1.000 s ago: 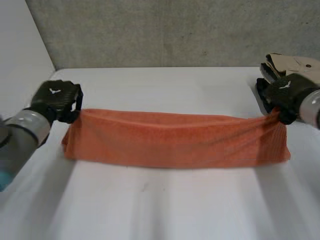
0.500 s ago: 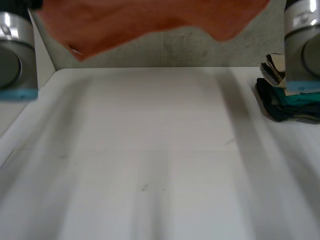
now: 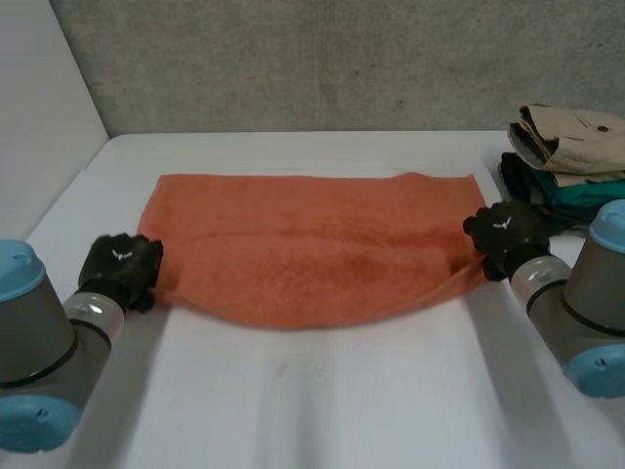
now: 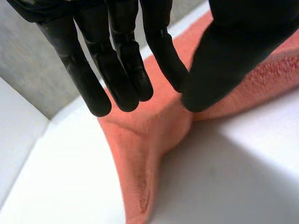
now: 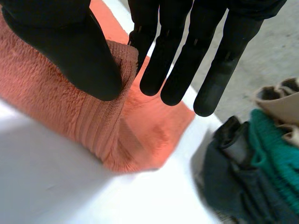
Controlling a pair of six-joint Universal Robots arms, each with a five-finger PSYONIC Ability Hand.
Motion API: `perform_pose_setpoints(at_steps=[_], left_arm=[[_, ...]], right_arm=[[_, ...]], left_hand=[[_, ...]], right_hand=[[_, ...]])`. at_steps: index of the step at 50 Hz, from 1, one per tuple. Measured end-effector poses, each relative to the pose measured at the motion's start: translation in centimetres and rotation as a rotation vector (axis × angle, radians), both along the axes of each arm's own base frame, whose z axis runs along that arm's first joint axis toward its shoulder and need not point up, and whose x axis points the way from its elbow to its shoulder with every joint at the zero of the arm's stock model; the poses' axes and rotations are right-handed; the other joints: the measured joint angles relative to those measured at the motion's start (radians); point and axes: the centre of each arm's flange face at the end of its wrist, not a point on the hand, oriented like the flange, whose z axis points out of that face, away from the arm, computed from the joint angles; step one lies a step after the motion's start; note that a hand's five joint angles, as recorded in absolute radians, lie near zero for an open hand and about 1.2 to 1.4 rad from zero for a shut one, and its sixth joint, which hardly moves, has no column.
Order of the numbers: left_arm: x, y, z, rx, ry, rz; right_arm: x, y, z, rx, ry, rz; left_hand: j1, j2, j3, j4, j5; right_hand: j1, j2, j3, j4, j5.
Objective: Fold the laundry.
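An orange towel [image 3: 312, 249] lies spread flat across the middle of the white table [image 3: 322, 410]. My left hand [image 3: 119, 269] is at its near left corner. In the left wrist view the towel [image 4: 140, 140] tents up to where the thumb meets the straight fingers [image 4: 117, 70], pinched there. My right hand [image 3: 506, 234] is at the near right corner. In the right wrist view a fold of the towel [image 5: 46, 93] is pinched between the thumb and the straight fingers [image 5: 177, 65]. Both corners are lifted slightly off the table.
A stack of folded clothes [image 3: 571, 156], beige on top of teal and dark pieces, sits at the table's far right edge, close beside my right hand; the stack [image 5: 252, 158] lies just beyond the towel's right corner. A grey wall runs behind the table.
The towel hung stretched between both hands, was swung up high, and now lies flat on the table. Both hands have come down toward the near side, holding its near corners.
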Motion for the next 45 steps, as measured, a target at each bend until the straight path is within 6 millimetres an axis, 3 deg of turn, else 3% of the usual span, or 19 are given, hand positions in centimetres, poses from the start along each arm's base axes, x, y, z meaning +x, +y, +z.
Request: perform_pose_setpoints(at_steps=[3,4,6,17,24,36,45], left_arm=[[0.2,0.6,0.2,0.024,-0.028,-0.007],[0.3,0.6,0.3,0.023,-0.031,-0.008],[0.6,0.3,0.7,0.016,-0.03,-0.012],[4.9,-3.9,2.2,-0.029,0.063,-0.116],[7.2,-4.5,2.0,0.001,0.122,-0.198],[5.8,-1.9,0.2,0.137,0.163,-0.223],[5.4,-2.4,-1.6,0.142,0.111,-0.228]], right_arm=[[-0.2,0.3,-0.3,0.015,-0.001,0.006],[-0.3,0.3,-0.4,0.016,-0.003,0.004],[-0.6,0.1,-0.3,0.016,-0.005,-0.003],[-1.5,-0.6,-0.2,0.01,-0.007,-0.034],[-1.6,-0.5,-0.3,0.015,-0.005,-0.034],[-1.6,-0.5,-0.3,0.016,-0.005,-0.034],[-1.6,-0.5,-0.4,0.017,-0.004,-0.034]], left_hand=[[-0.292,-0.261,-0.246,-0.258,-0.258],[-0.479,-0.438,-0.433,-0.449,-0.45],[-0.556,-0.529,-0.526,-0.542,-0.546],[-0.559,-0.552,-0.541,-0.566,-0.57],[-0.558,-0.552,-0.541,-0.565,-0.569],[-0.558,-0.552,-0.541,-0.564,-0.568],[-0.481,-0.484,-0.486,-0.486,-0.487]], right_hand=[[0.0,0.0,0.0,0.0,0.0],[0.0,0.0,0.0,0.0,0.0],[0.0,0.0,0.0,0.0,0.0],[0.0,0.0,0.0,0.0,0.0],[0.0,0.0,0.0,0.0,0.0],[0.0,0.0,0.0,0.0,0.0],[0.0,0.0,0.0,0.0,0.0]])
